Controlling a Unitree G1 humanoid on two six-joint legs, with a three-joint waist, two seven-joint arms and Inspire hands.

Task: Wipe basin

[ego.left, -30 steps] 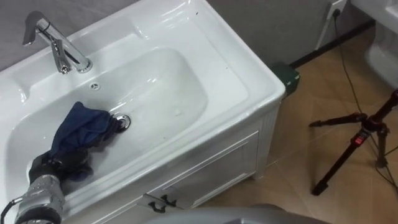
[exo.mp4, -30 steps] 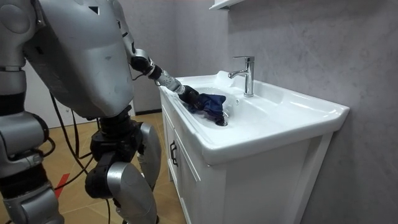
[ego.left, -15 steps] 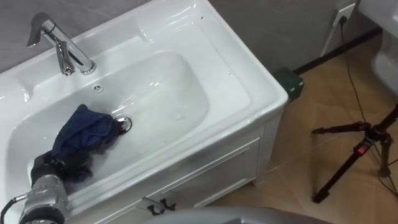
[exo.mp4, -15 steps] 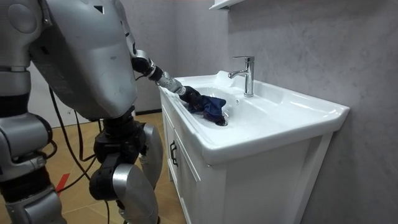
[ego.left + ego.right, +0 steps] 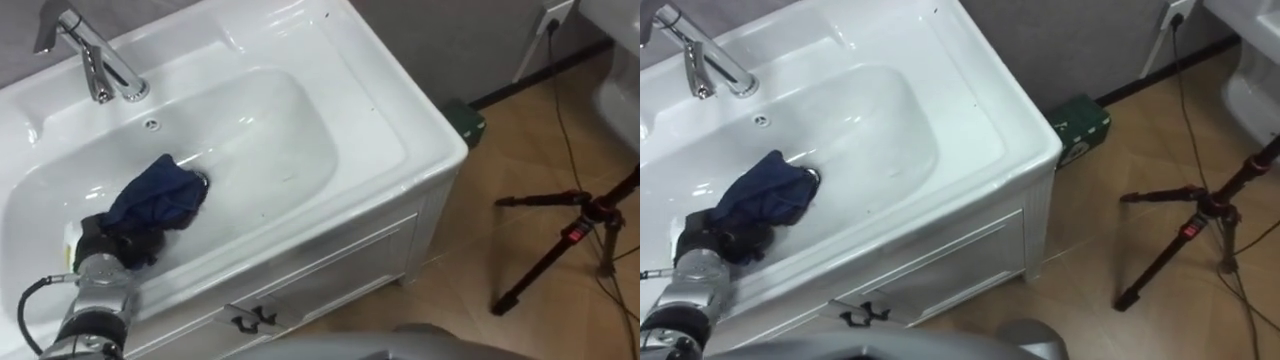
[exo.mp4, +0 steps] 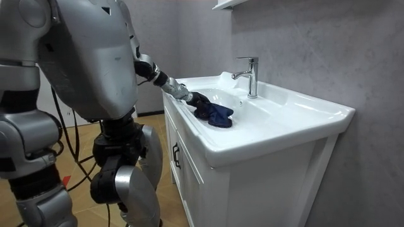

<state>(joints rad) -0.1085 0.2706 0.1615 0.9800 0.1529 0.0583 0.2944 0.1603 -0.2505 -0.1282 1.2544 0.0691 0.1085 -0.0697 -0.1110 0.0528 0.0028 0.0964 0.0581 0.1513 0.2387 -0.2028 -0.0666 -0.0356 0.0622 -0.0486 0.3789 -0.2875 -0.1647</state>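
A white basin (image 5: 300, 120) is set in a white vanity top, and I stand at its front edge. A dark blue cloth (image 5: 160, 196) lies bunched on the basin's floor and covers the drain. My left hand (image 5: 106, 244) reaches in from the lower left, its dark fingers curled on the near end of the cloth. In the right eye view the left hand (image 5: 716, 238) and the cloth (image 5: 767, 190) stand the same way. In the room view the left hand (image 6: 197, 99) presses the cloth (image 6: 216, 115) down inside the basin (image 6: 271, 120).
A chrome faucet (image 5: 92, 58) stands at the basin's back, with an overflow hole (image 5: 151, 124) below it. The cabinet door under the top has a dark handle (image 5: 248, 319). On the floor to the right are a green box (image 5: 466, 119), a black tripod (image 5: 570, 235) and cables.
My left hand has pushed the cloth to the right along the basin's floor, so that it now lies over the drain. The camera has shifted slightly.
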